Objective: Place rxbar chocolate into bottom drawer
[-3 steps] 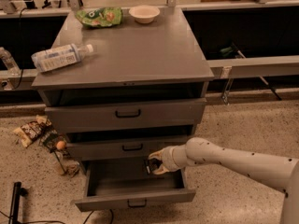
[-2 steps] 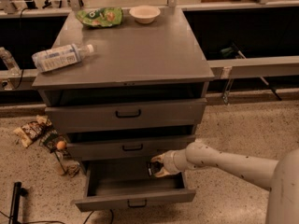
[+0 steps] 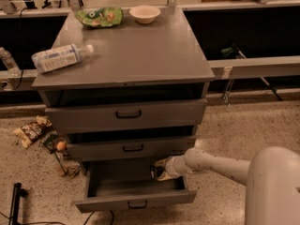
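Observation:
The bottom drawer [image 3: 133,199] of the grey cabinet is pulled out, and its tray looks bare. My gripper [image 3: 156,171] reaches in from the right, just under the middle drawer and above the tray's right rear part. It is shut on a small dark flat thing, the rxbar chocolate [image 3: 152,171], which sticks out at its tip. Most of the bar is hidden by the fingers.
On the cabinet top lie a clear water bottle [image 3: 61,56], a green snack bag [image 3: 99,17] and a white bowl [image 3: 144,13]. The top drawer [image 3: 126,114] and middle drawer [image 3: 132,148] stand slightly out. Snack wrappers [image 3: 33,130] litter the floor to the left. My arm [image 3: 276,186] fills the lower right.
My gripper has sunk a little lower into the open bottom drawer with the bar still in it. The drawers and the things on top have not moved.

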{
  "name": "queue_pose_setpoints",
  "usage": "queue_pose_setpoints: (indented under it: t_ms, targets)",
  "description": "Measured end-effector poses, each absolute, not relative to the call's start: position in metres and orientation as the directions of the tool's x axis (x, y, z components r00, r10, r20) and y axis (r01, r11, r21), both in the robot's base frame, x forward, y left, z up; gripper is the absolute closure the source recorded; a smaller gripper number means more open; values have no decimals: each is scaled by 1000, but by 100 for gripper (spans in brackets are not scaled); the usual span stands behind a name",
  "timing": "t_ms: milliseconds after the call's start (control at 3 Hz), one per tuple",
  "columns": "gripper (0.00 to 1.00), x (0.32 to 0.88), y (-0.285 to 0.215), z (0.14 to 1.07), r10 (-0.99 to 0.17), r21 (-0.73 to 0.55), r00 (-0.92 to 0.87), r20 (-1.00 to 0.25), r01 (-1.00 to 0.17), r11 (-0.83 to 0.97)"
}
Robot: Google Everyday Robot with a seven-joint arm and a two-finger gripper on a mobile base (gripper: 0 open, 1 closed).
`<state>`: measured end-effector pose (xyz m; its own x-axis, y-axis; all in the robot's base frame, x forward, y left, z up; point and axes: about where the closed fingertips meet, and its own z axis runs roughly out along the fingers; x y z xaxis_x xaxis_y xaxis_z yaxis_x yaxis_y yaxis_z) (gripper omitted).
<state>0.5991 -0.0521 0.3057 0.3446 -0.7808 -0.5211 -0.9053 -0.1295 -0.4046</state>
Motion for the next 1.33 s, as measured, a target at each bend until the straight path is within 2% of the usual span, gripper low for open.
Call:
queue_pose_setpoints:
  t_ms: [333,667,1333]
  targets:
    - [100,612,-53,270,-803,-367,303,-513,-923,-114]
    - [82,623,-45,240,-819,-317,259,-512,-943,-100]
    - [36,635,-26,205,-826,-268,207,-524,-961,-70]
